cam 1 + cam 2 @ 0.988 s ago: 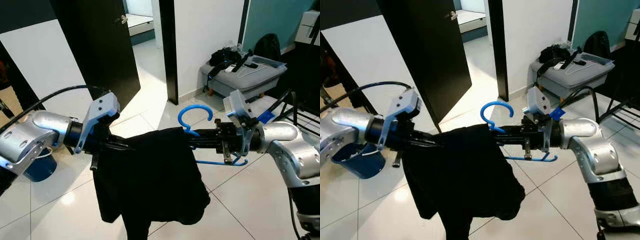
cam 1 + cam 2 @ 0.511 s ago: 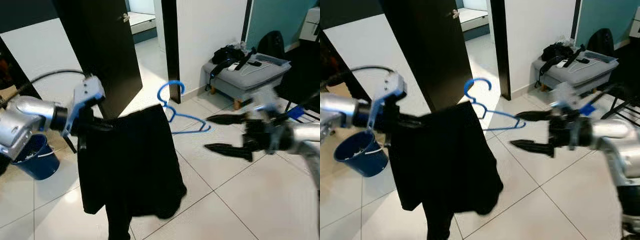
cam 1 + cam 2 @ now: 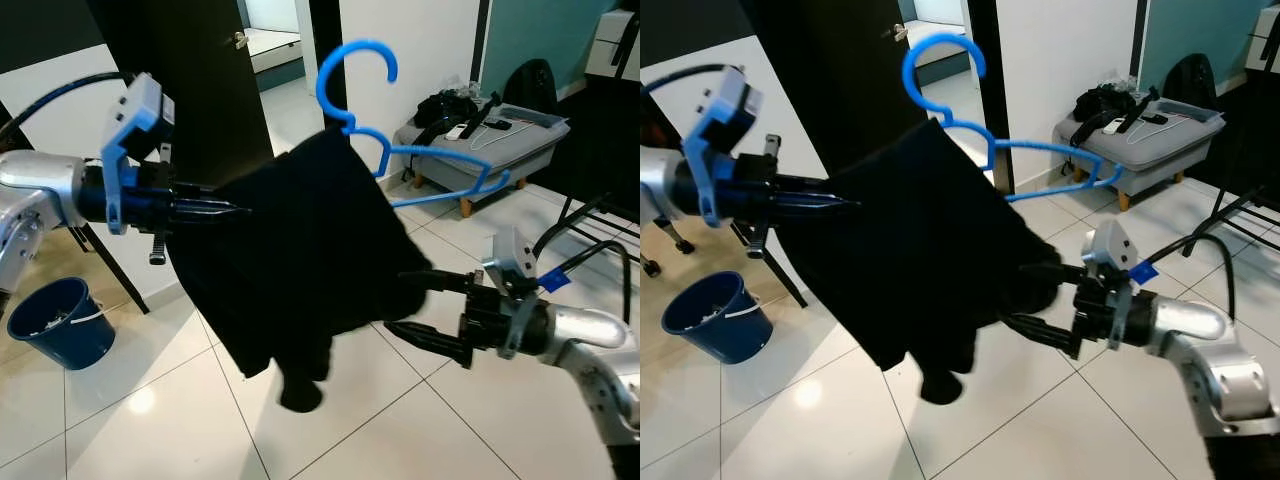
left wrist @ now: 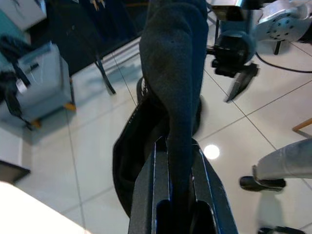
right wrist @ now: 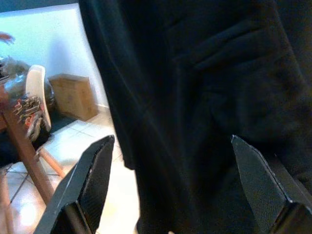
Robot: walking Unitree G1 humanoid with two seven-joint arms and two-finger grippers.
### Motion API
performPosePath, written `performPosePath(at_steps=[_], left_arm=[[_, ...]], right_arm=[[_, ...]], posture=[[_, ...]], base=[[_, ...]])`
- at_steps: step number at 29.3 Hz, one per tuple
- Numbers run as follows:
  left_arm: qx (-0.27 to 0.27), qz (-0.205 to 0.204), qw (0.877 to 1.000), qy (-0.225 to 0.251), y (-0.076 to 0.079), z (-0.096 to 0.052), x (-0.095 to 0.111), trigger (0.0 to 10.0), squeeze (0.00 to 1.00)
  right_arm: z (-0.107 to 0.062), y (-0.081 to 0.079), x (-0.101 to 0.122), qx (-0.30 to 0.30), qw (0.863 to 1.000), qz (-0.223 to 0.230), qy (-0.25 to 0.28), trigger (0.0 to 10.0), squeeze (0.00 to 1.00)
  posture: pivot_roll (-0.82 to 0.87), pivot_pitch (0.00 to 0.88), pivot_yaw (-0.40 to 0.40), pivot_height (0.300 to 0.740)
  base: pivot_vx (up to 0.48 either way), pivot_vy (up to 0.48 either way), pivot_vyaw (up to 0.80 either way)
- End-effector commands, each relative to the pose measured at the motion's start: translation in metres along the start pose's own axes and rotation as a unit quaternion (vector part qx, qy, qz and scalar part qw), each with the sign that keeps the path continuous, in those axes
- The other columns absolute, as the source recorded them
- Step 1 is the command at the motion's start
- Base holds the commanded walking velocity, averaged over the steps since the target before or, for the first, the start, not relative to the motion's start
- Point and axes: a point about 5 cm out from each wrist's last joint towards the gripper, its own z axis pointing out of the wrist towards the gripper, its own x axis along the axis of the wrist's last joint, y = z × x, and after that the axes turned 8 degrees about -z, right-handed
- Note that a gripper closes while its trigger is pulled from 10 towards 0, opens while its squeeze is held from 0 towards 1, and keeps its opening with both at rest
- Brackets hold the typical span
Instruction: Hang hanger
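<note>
In the left eye view, our left gripper (image 3: 215, 208) is raised at chest height, clamped on the edge of a black garment (image 3: 300, 260) draped over a blue hanger (image 3: 400, 150). The hanger now tilts steeply, its hook high near the dark door (image 3: 190, 90) and its far arm pointing toward the grey ottoman (image 3: 490, 140). A second ago our right gripper also held the hanger's bar; it has since let go and dropped, so the left arm carries everything alone. That suggests a handover is complete and the lift toward a rail can begin. A blue bucket (image 3: 50, 320) stands on the tiled floor (image 3: 480, 430).

In the right eye view, our right gripper (image 3: 1035, 300) sits low, its fingers spread wide and empty, just beside the garment's lower hem.

In the left wrist view, the left gripper's fingers (image 4: 158, 168) press together on a thick fold of the dark cloth, which hangs away toward the floor, with the right arm beyond it.

In the right wrist view, the open fingers (image 5: 90, 178) stand far apart with the dark cloth between and beyond them; we cannot tell whether they touch it.
</note>
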Motion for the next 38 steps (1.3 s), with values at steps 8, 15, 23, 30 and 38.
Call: performPosePath(at_steps=[8, 15, 23, 30, 38], left_arm=[[0.028, 0.043, 0.998, 0.041, -0.013, -0.008, 0.019, 10.0, 0.00], [0.018, 0.041, 0.998, 0.043, -0.012, -0.005, 0.019, 10.0, 0.00], [0.010, 0.042, 0.998, 0.041, -0.014, -0.001, 0.018, 10.0, 0.00], [0.009, 0.046, 0.998, 0.040, -0.017, -0.001, 0.018, 10.0, 0.00], [0.016, 0.052, 0.998, 0.034, -0.019, -0.002, 0.019, 10.0, 0.00]], right_arm=[[-0.005, 0.007, 0.008, -0.057, 0.996, 0.019, 0.062, 10.0, 0.00], [-0.004, -0.002, 0.011, -0.036, 0.996, 0.033, 0.081, 10.0, 0.00], [0.008, -0.011, 0.019, 0.020, 0.994, 0.037, 0.100, 10.0, 0.00], [0.013, -0.019, 0.016, 0.053, 0.994, 0.037, 0.083, 10.0, 0.00], [0.007, -0.021, 0.013, 0.069, 0.996, 0.032, 0.055, 10.0, 0.00]], posture=[[-0.05, 0.000, 0.180, 0.736], [-0.05, 0.000, 0.187, 0.736], [-0.05, 0.000, 0.189, 0.736], [-0.05, 0.000, 0.190, 0.736], [-0.05, 0.000, 0.188, 0.736]], base=[[0.000, 0.000, 0.00], [0.000, 0.000, 0.00], [0.000, 0.000, 0.00], [0.000, 0.000, 0.00], [0.000, 0.000, 0.00]])
